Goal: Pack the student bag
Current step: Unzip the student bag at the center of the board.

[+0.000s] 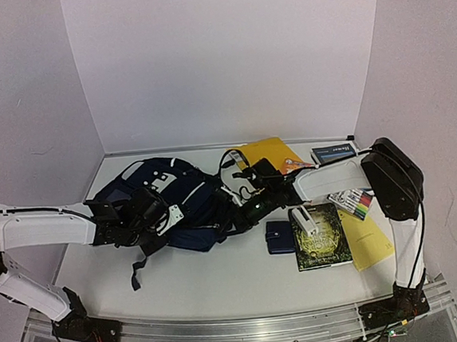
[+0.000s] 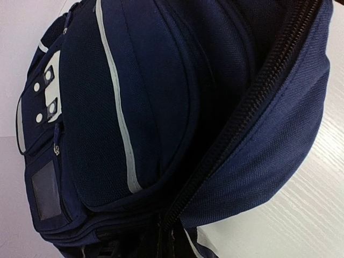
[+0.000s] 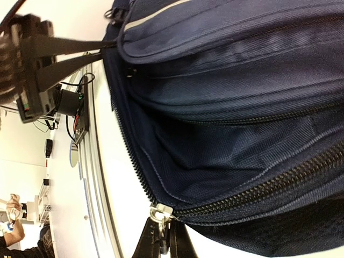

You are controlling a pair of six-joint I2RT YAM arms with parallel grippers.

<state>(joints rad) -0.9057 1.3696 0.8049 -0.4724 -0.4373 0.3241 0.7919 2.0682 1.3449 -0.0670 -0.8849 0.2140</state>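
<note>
One student bag [image 1: 179, 199] lies flat on the tabletop [image 1: 222, 277], left of centre, between the two tools. The left tool [image 1: 156, 217] sits over the bag's near-left part. Its wrist view is filled with navy fabric and a parted zip line, so I cannot tell how far its fingers stand apart. The right tool [image 3: 164, 239] meets the bag's right edge, fingers pinched closed on the metal zipper pull [image 3: 160, 214] (the teeth beside it gape open). Right of the bag lie one small navy wallet [image 1: 280, 236], one dark book [image 1: 322, 239], one pack of markers [image 1: 351, 202] and one yellow folder [image 1: 271, 153].
</note>
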